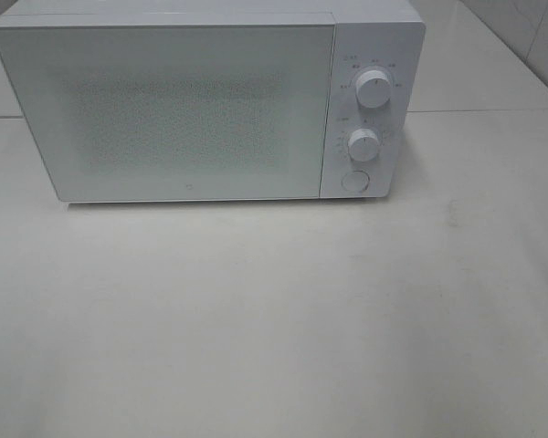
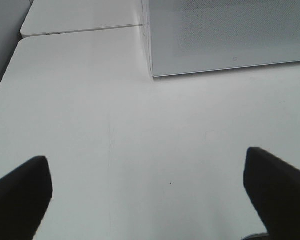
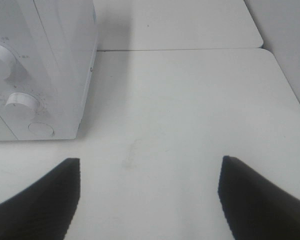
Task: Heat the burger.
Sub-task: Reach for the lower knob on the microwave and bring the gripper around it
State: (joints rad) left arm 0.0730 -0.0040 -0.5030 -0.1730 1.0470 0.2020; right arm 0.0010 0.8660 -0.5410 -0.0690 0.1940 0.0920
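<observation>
**A:** Where is the burger?

**B:** It isn't in any view. The worktop [image 1: 274, 319] in front of the microwave [image 1: 374, 36] carries nothing I can see. The door [image 1: 164, 109] is shut and frosted, so I can't tell whether the burger sits behind it.

**A:** And the tools?

**B:** The left tool [image 2: 146, 165] is spread wide with nothing between its fingers, above bare worktop. The right tool [image 3: 150, 165] is also spread and empty.

**A:** Which way does the burger lie from them, then?

**B:** I can't say, and there is no long axis to read either. The microwave is the only usable reference. In the high view it stands at 12 o'clock on the worktop, with the control panel [image 1: 388, 55] at the door's 3 o'clock. The panel carries an upper knob [image 1: 375, 89] and a lower knob [image 1: 363, 144], with a round button [image 1: 354, 181] at its 6 o'clock.

**A:** Which arm is nearer?

**B:** The right wrist view shows the knobs and button near that tool. The left wrist view shows only the door's lower corner on the 9 o'clock side. I judge the right arm better placed for the controls.
</observation>
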